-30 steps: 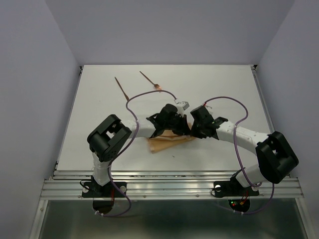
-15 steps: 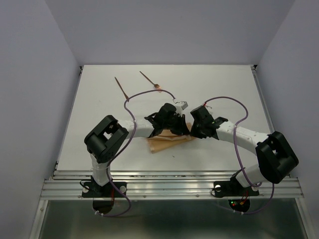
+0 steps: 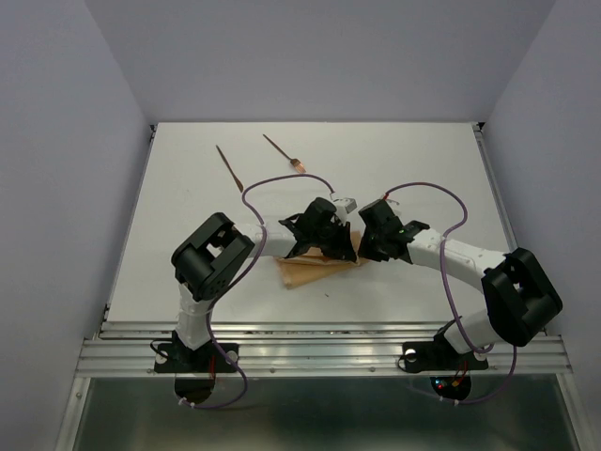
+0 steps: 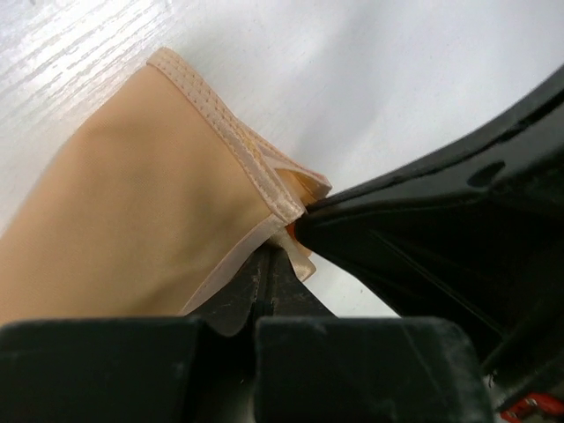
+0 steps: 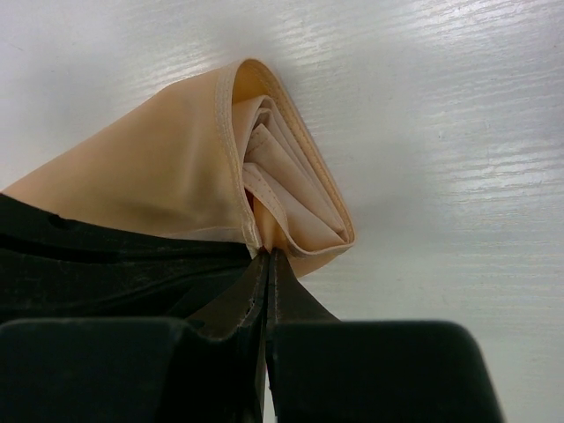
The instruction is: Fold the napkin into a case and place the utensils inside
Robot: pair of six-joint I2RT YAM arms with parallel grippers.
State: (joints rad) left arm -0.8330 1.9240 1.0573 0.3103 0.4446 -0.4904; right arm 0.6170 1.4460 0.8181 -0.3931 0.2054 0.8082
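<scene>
The tan napkin (image 3: pixel 308 272) lies folded in layers near the table's front middle, partly under both wrists. My left gripper (image 3: pixel 340 250) is shut on its stitched hem (image 4: pixel 256 181); in the left wrist view the jaws (image 4: pixel 270 263) pinch the corner. My right gripper (image 3: pixel 362 252) is shut on the neighbouring layered fold (image 5: pixel 300 198), its tips (image 5: pixel 267 257) meeting at the cloth. The two grippers sit tip to tip, almost touching. Both utensils lie far back left: a plain pointed stick (image 3: pixel 228 165) and a stick with a small head (image 3: pixel 283 153). No finished case shows.
The white table (image 3: pixel 423 160) stretches to the right and back. A metal rail (image 3: pixel 319 348) runs along the near edge by the arm bases. Purple cables (image 3: pixel 282 180) loop above both wrists. Grey walls close the sides.
The left arm's elbow swung left, then back right, and its wrist settled slightly lower over the napkin. The right arm and the utensils stayed put.
</scene>
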